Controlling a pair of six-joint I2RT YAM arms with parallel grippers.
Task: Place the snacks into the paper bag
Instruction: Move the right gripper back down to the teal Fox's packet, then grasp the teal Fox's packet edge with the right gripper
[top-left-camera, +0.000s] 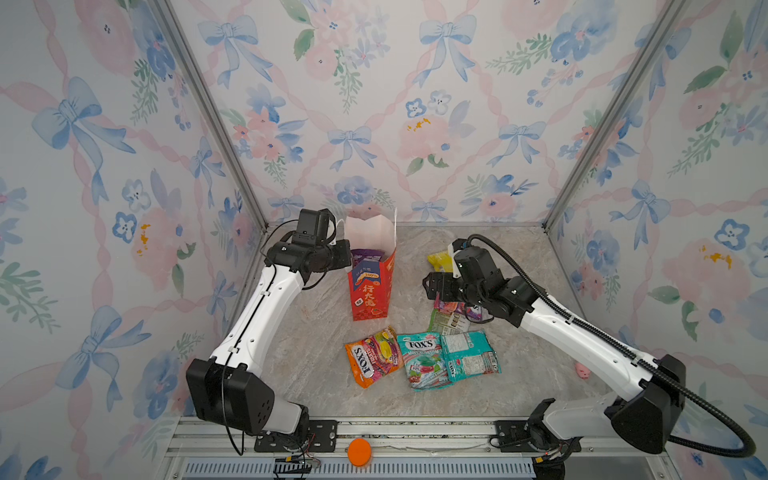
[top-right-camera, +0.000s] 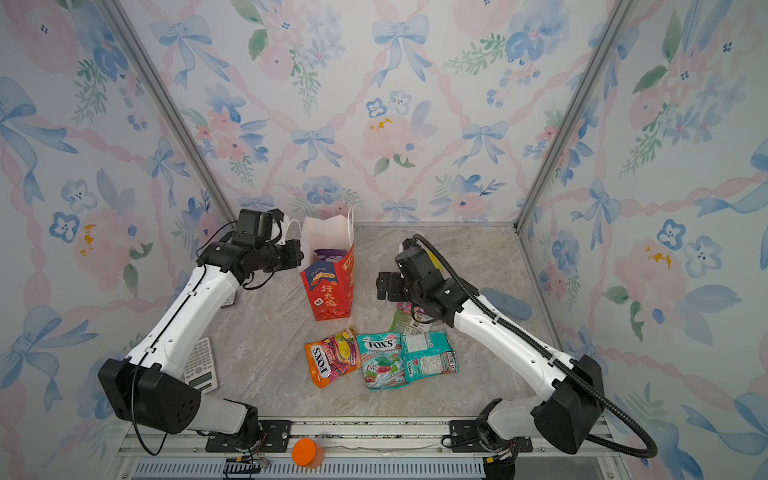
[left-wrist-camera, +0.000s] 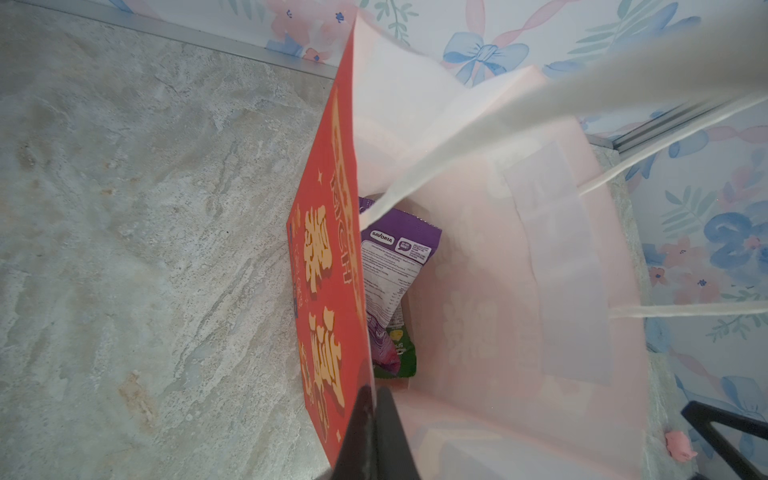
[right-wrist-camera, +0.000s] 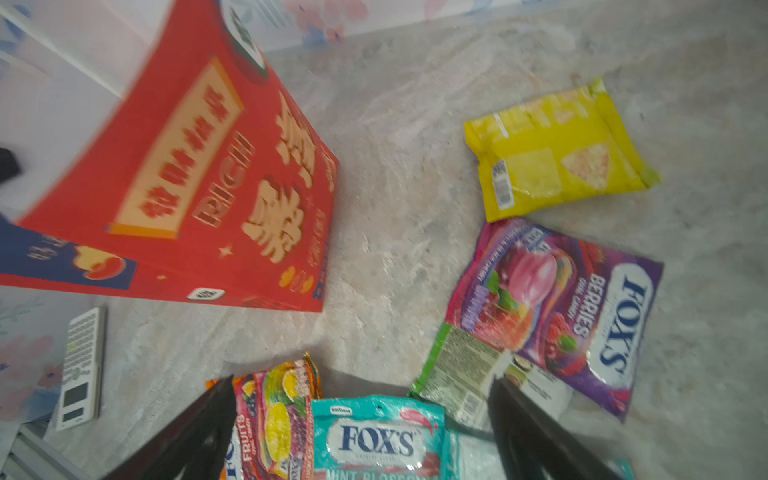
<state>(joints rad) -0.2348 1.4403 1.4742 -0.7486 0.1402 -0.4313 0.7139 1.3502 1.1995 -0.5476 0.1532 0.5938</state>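
Glossy plastic snacks (right-wrist-camera: 557, 307), matt paper bag (top-left-camera: 370, 295)

Soft even light, faint shadows; the paper bag (right-wrist-camera: 187, 187) blurs in the right wrist view.

The space is enclosed on three sides by walls (top-left-camera: 415, 104) papered with pink flowers, blue bows and green sprigs. The corners are marked by aluminium posts (top-left-camera: 210, 112). A grey-beige marbled desk (top-left-camera: 307, 365) is edged in front by an aluminium rail (top-left-camera: 415, 430).
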